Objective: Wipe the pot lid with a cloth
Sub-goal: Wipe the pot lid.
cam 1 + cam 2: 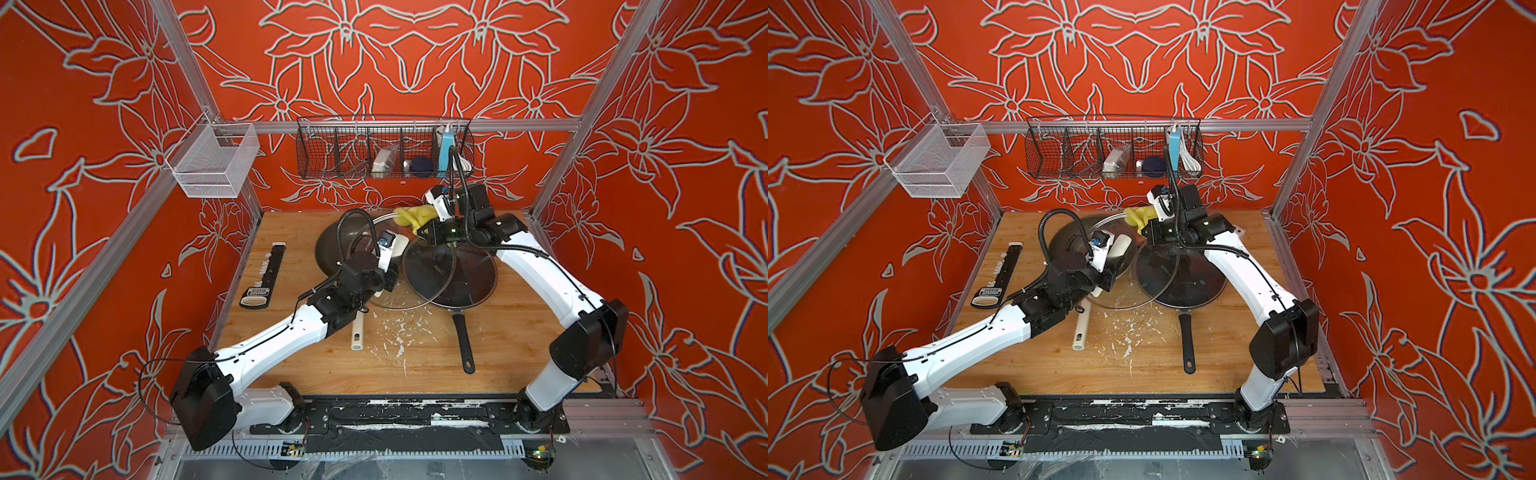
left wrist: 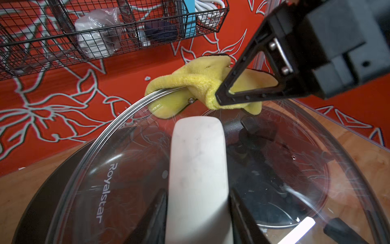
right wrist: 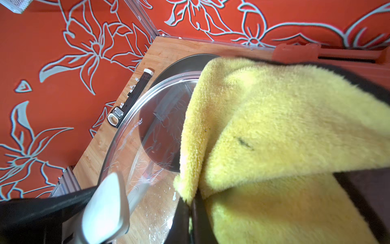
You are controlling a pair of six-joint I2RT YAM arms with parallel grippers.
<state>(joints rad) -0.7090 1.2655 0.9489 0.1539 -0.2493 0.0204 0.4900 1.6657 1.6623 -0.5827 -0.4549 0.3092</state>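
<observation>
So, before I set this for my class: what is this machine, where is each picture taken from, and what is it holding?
It is a robot with two arms at a wooden table. Two pictures look down from above; the other two come from cameras on the wrists. The left pincer grips the white handle of a glass lid, holding it tilted up. The right pincer pinches a yellow cloth draped over the lid's rim. On the table lie a dark pot, a frying pan and a black strip.

Left gripper (image 2: 198, 190) clamped — right gripper (image 3: 191, 205) pinched tight.
</observation>
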